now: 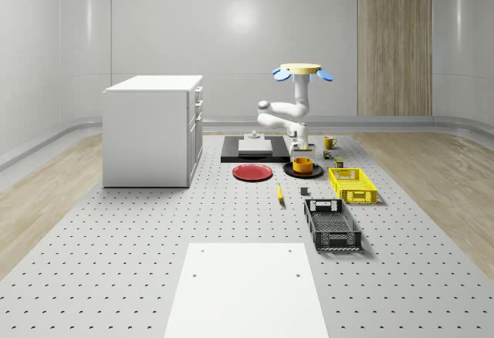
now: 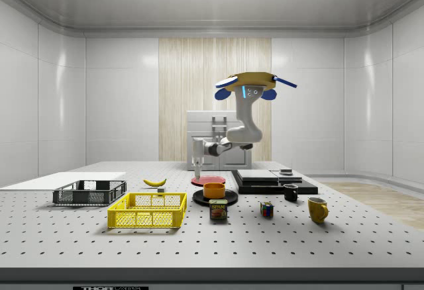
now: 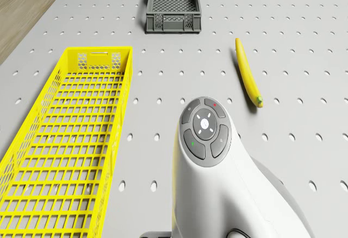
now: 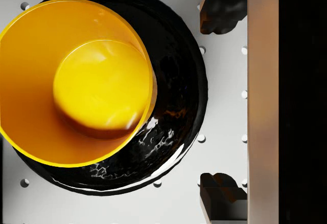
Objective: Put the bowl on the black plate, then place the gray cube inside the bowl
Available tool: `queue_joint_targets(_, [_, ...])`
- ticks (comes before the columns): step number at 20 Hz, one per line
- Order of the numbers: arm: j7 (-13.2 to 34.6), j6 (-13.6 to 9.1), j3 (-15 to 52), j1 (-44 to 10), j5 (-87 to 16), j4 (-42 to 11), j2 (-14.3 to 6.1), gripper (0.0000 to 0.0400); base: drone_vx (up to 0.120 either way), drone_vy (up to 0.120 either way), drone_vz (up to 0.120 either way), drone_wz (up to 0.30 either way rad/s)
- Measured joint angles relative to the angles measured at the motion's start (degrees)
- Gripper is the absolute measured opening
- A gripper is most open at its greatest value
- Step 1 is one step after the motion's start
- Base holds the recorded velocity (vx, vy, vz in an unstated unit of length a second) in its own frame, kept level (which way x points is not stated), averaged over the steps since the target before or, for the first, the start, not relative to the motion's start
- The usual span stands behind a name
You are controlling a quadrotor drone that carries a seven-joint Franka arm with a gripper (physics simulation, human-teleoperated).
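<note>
A perforated gray desk [image 1: 154, 245] carries everything. The black plate [image 1: 290, 171], bearing the orange bowl [image 1: 302, 165], is set just below the pincer [image 1: 303, 148]; a red plate [image 1: 252, 172] is laid beside it. A banana [image 3: 248, 79], a yellow basket [image 3: 32, 156] and a gray crate [image 3: 173, 23] are found farther from the pincer. A yellow mug [image 2: 317, 209] is stood apart.

Drone [image 1: 300, 70] hovering; arm [image 1: 287, 113] bent downward; tool [image 4: 219, 101] pointing down, fingers [image 4: 220, 10] spread, nothing held.
</note>
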Motion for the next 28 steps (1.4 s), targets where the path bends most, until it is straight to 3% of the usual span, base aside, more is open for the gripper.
queue_joint_targets(11, [-0.04, -0.13, -0.01, 0.06, -0.06, -0.01, 0.14, 0.0400, 0.120, 0.000, 0.000, 0.000])
queue_joint_targets(28, [-0.09, -0.29, -0.02, 0.12, -0.13, -0.02, 0.31, 0.0400, 0.120, -0.021, -0.064, 0.000])
